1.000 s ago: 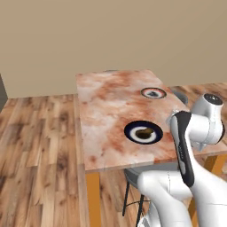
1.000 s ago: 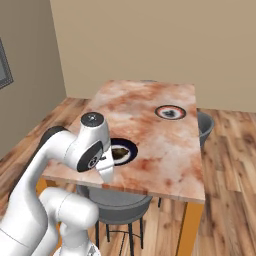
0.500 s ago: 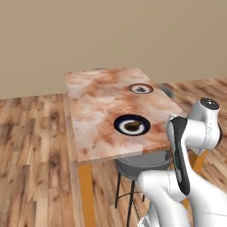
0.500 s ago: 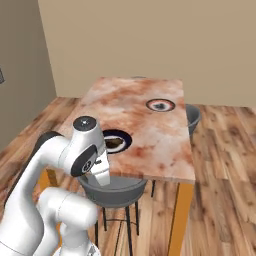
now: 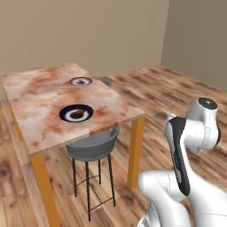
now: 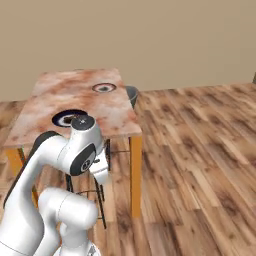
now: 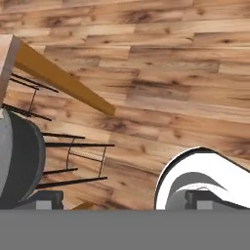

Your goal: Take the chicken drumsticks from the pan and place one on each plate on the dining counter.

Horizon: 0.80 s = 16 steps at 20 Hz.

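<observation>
The dining counter [image 5: 40, 95] [image 6: 75, 90] stands ahead on orange legs with two plates on it. The near plate [image 5: 76, 113] carries a brown chicken drumstick [image 5: 79, 114]. The far plate [image 5: 80, 81] [image 6: 104, 88] has only a dark grey printed design at its centre. My arm partly hides the near plate [image 6: 64, 119] in the right base view. My gripper [image 7: 124, 202] [image 6: 102, 170] hangs off the counter's near corner, pointing down at the wooden floor, open with nothing between its fingertips [image 7: 49, 200]. The pan is out of view.
A grey stool [image 5: 93, 146] [image 7: 19, 158] stands tucked under the counter's near edge, close to the hand. A second grey stool [image 5: 105, 81] sits at the far side. An orange counter leg [image 5: 136, 150] [image 7: 63, 80] is near the gripper. Wooden floor [image 6: 200, 150] stretches to the right.
The whole picture has shifted: the base has moved, so the counter now lies further left in both base views. The gripper stays open and empty.
</observation>
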Motion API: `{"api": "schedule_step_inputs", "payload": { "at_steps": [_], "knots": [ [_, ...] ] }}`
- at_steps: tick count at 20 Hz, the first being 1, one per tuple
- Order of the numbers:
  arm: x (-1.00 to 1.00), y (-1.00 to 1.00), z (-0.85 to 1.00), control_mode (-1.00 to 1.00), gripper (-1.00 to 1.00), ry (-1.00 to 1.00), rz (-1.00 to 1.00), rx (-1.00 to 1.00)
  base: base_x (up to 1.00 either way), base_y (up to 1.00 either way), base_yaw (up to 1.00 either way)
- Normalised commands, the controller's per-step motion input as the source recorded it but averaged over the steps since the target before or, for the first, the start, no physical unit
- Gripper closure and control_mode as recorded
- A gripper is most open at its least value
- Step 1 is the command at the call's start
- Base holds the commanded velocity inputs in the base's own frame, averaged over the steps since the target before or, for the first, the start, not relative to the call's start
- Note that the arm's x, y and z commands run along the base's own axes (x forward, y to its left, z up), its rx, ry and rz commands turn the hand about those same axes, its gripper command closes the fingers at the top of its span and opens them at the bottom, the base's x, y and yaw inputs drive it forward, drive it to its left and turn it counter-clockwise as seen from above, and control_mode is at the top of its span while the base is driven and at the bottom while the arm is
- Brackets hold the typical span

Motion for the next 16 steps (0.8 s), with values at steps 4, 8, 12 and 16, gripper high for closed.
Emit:
{"api": "schedule_step_inputs", "payload": {
  "at_steps": [4, 8, 12, 16],
  "knots": [
    [0.0, 0.0, 0.0, 1.0, -1.0, 0.0, 0.0, 0.0, -0.45, -0.42, -0.61],
    [0.0, 0.0, 0.0, 1.0, -1.0, 0.0, 0.0, 0.0, -0.34, -0.44, -0.63],
    [0.0, 0.0, 0.0, 1.0, -1.0, 0.0, 0.0, 0.0, -0.29, -0.41, -0.65],
    [0.0, 0.0, 0.0, 1.0, -1.0, 0.0, 0.0, 0.0, -0.31, -0.47, -0.62]
  ]
}}
